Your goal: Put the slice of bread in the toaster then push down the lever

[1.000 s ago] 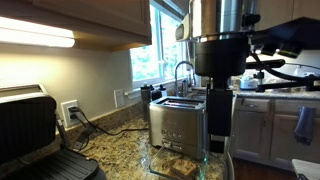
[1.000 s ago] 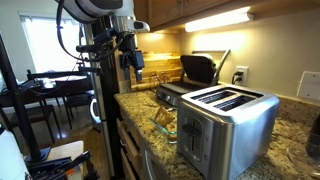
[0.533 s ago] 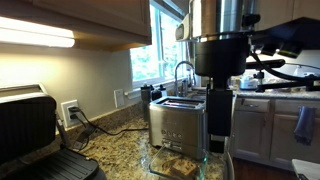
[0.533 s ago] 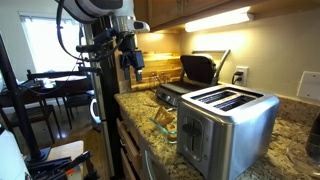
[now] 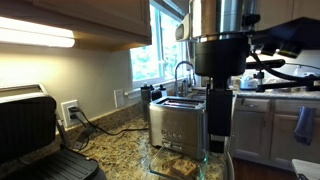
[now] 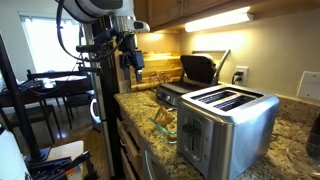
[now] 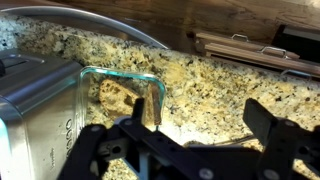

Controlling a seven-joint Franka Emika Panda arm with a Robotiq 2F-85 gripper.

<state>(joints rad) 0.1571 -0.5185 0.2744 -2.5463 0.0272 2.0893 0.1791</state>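
The slice of bread [image 7: 108, 96] lies tan inside a clear glass dish [image 7: 150, 82] on the granite counter, just in front of the toaster [image 7: 35, 95]. In both exterior views the brushed-steel toaster [image 5: 176, 122] [image 6: 226, 118] stands upright with its slots empty, and the glass dish [image 5: 181, 163] [image 6: 163, 120] sits at its foot. My gripper [image 6: 130, 57] hangs high above the counter's edge, well clear of the dish. In the wrist view my gripper [image 7: 200, 117] is open, nothing between its fingers [image 7: 264, 122].
A black-and-silver grill press [image 5: 35, 135] [image 6: 199, 68] stands open on the counter, its edge showing in the wrist view [image 7: 255, 45]. Cords and a wall socket [image 5: 70, 111] lie behind it. A sink faucet [image 5: 183, 72] stands beyond the toaster.
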